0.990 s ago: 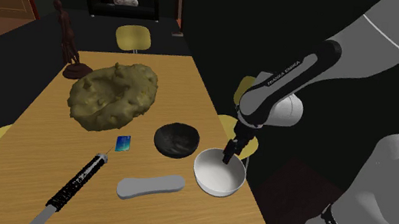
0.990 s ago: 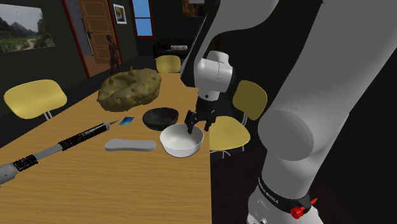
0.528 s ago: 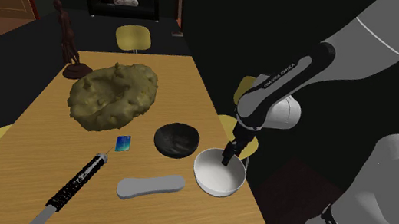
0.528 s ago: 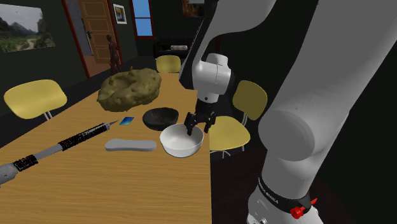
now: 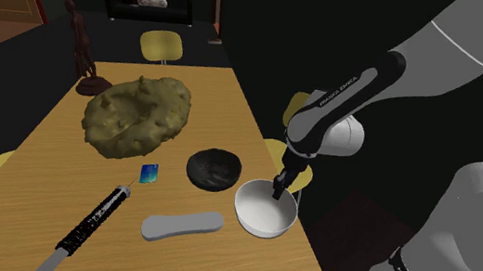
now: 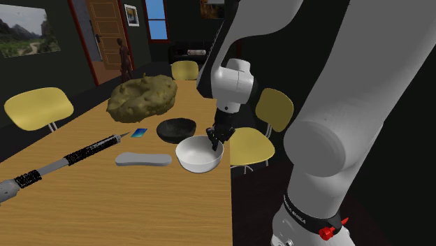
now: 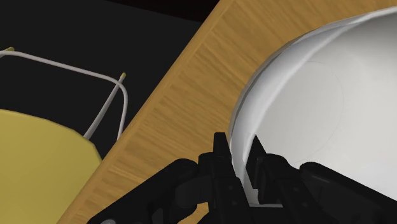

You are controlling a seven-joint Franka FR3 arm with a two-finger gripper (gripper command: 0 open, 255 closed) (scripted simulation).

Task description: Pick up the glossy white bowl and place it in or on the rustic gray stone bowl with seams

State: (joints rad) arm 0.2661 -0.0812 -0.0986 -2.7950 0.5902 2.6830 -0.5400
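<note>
From the shoulder view's left, you have a black-and-grey tool (image 5: 94,221) lying on the tabletop (image 5: 29,180). Then come a blue card (image 5: 149,174), a flat grey piece (image 5: 182,225) and the dark bowl (image 5: 214,169), which stands upright.

Just beside the dark bowl, toward that view's right, the white bowl (image 5: 264,212) stands on the tabletop near its edge. It is round and level, with its mouth facing straight up. You cannot tell whether the two bowls touch.

At the white bowl's right-hand rim in that view, your hand (image 5: 276,192) comes down from above, pointing almost straight down. It is drawn in narrow and pinches the bowl's wall.

In the wrist view one of the fingers (image 7: 219,149) presses the outside of the rim. The other sits inside the bowl, with the thin white wall clasped between them.

In the second exterior view the hand (image 6: 213,142) meets the rim on the side nearest the yellow chair (image 6: 274,112).
</note>
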